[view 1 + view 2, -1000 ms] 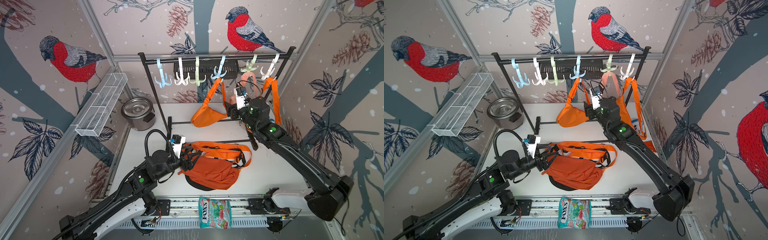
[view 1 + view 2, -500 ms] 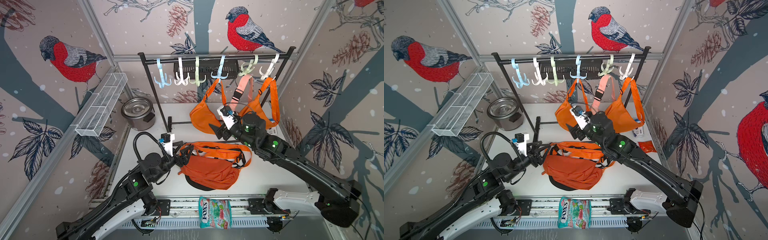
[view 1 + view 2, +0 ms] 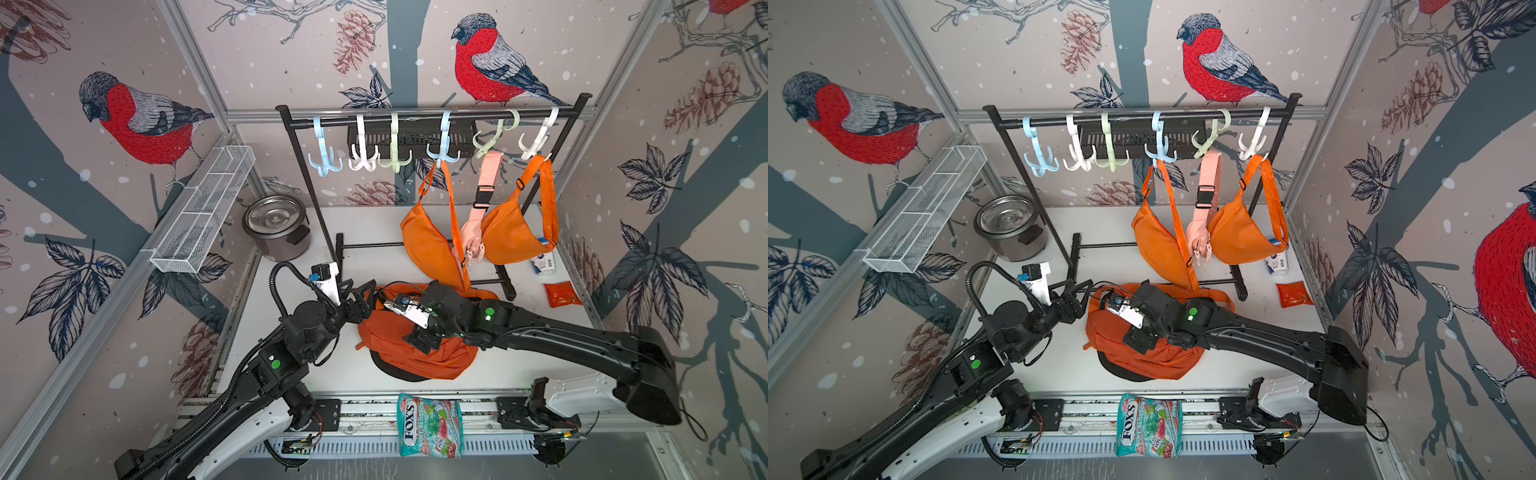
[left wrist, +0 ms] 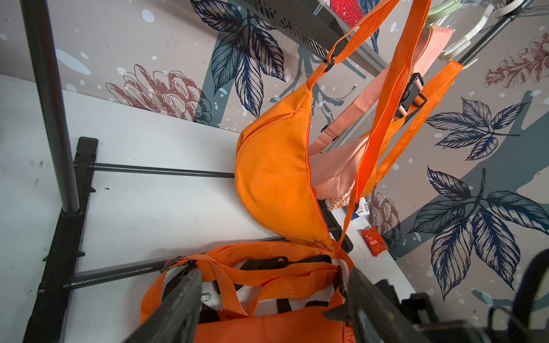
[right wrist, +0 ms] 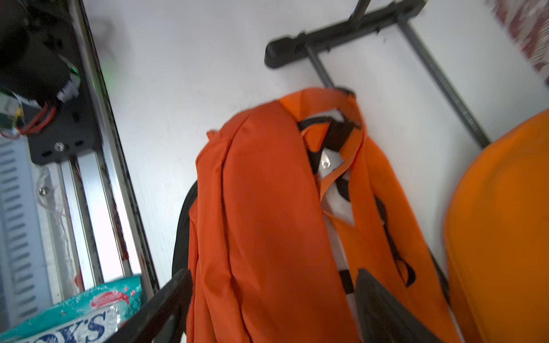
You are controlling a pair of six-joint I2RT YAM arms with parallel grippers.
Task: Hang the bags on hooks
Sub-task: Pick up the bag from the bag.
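Orange backpack [image 3: 436, 361] lies flat on the near table [image 3: 291, 365], not yet hung. Right gripper [image 5: 273, 276] hangs above it, jaws wide and empty; left gripper [image 4: 274, 273], also open, faces its straps [image 4: 231, 261]. Pinch one top loop only, then lift toward a free far-left hook [image 3: 324, 162]

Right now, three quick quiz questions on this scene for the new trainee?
1. How many bags hang from the black metal rack? A two, B three, C four.
2. True or false: the left hand is shut on a strap of the orange fabric backpack.
3. Fill in: the pale pink sling bag hangs between two ___ sling bags.
Key: 1 B. 2 false, its jaws stand open. 3 orange.
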